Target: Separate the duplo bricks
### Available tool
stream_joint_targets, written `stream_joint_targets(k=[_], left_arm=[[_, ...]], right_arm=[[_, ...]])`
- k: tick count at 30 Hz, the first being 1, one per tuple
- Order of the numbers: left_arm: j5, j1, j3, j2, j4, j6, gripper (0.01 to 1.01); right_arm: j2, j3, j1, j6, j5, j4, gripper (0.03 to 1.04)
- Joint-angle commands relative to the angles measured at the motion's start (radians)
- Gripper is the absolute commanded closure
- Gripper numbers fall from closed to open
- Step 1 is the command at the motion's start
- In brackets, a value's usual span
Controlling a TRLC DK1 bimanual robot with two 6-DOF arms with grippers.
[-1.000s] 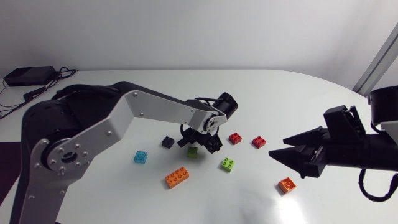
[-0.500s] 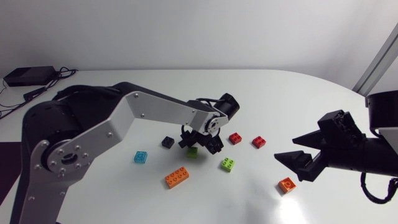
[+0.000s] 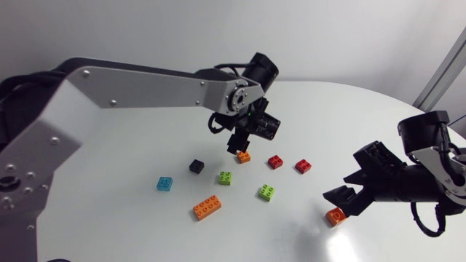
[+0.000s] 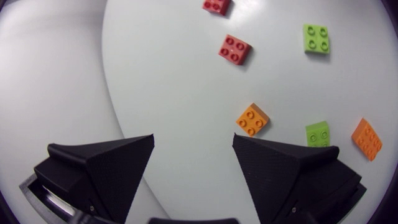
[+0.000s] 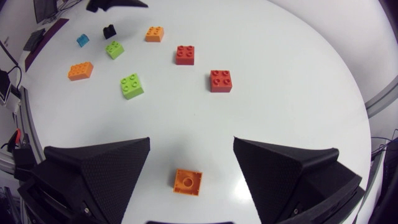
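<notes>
We count nine bricks (image 3: 266, 192) on the counter (image 3: 291, 109): three orange, two green, two red, one blue, one black. Nearest, on the right, a square orange brick (image 5: 187, 182) lies untouched below our right pincer (image 5: 191, 144), which is spread and empty. The long orange brick (image 3: 207, 208) runs near-left to far-right. Farther off, our left pincer (image 4: 193, 138) hangs spread and empty above a small orange brick (image 4: 252, 119).

Glossy plastic bricks (image 3: 207, 208), smooth white table (image 3: 131, 218)

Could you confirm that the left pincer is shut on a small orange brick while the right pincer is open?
Not quite: the left wrist view shows the left pincer open, with the small orange brick lying on the table ahead of it, untouched. The right pincer is indeed open.
</notes>
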Motion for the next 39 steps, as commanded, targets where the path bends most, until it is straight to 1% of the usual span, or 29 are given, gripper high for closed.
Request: stream_joint_targets(k=[1,7,10,15,19,23,25,27,29,32,34,39], left_arm=[[0.049,0.006,0.015,-0.052,-0.019,-0.13,0.139],[0.192,0.006,-0.018,-0.121,-0.031,-0.34,0.139],[0.263,0.004,-0.041,-0.155,-0.035,-0.444,0.139],[0.353,0.0,-0.104,-0.21,-0.035,-0.57,0.141],[0.421,0.0,-0.17,-0.25,-0.02,-0.644,0.141],[0.444,-0.002,-0.25,-0.28,0.034,-0.681,0.141],[0.457,0.0,-0.27,-0.287,0.043,-0.688,0.141],[0.459,0.001,-0.287,-0.296,0.06,-0.696,0.141],[0.462,0.003,-0.296,-0.3,0.066,-0.701,0.141],[0.467,0.006,-0.311,-0.313,0.075,-0.701,0.141],[0.468,0.01,-0.319,-0.317,0.078,-0.702,0.141],[0.477,0.018,-0.354,-0.337,0.107,-0.71,0.141]], right_arm=[[0.031,-0.023,-0.004,0.0,0.024,-0.019,0.15],[0.074,-0.054,-0.004,0.001,0.067,-0.018,0.17],[0.088,-0.072,-0.002,0.001,0.085,-0.014,0.19],[0.115,-0.088,0.004,0.016,0.102,-0.016,0.19],[0.138,-0.086,0.016,0.029,0.122,-0.014,0.25],[0.174,-0.08,0.021,0.035,0.137,-0.008,0.31],[0.19,-0.078,0.024,0.038,0.139,0.001,0.31],[0.215,-0.074,0.03,0.043,0.147,0.013,0.34],[0.233,-0.071,0.036,0.047,0.153,0.019,0.34],[0.239,-0.062,0.036,0.052,0.153,0.021,0.49],[0.235,-0.055,0.038,0.055,0.153,0.022,0.56],[0.235,-0.045,0.055,0.07,0.15,0.024,0.63]])
